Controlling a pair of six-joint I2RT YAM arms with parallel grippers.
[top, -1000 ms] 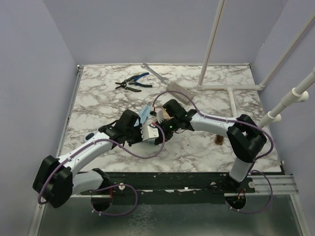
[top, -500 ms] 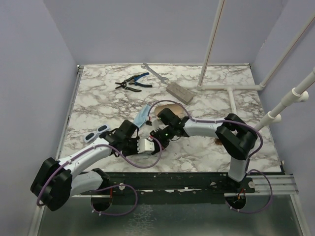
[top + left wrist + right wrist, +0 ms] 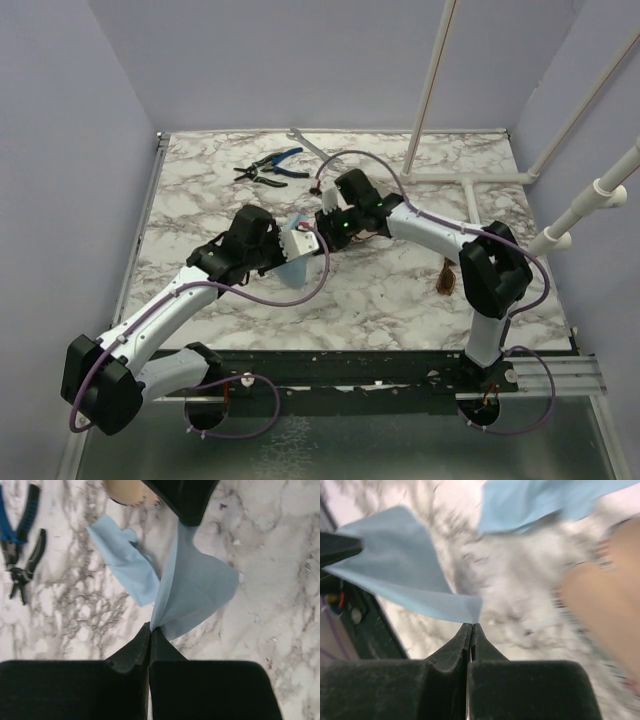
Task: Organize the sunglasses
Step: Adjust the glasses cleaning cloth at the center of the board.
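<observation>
Top external view: a blue cloth [image 3: 295, 268] hangs between two arms above the marble desk [image 3: 400, 300]. The left claw [image 3: 150, 627] and right claw [image 3: 471, 626] are each clenched on a corner of it. The sunglasses [image 3: 447, 277] lie on the desk beside the right arm. Pliers [image 3: 268, 167] and a wrench [image 3: 312, 147] sit farther back. Since half a second ago, both arms have swung away from their bases, and the right arm now hides the grey case.

Marble table [image 3: 200, 200] carries blue-handled pliers [image 3: 268, 168], a wrench [image 3: 303, 141] (both near the far edge) and sunglasses [image 3: 447, 277].

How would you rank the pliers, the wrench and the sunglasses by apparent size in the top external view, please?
1. blue-handled pliers, largest
2. wrench, nearly as long but much slimmer
3. sunglasses, clearly smallest
</observation>
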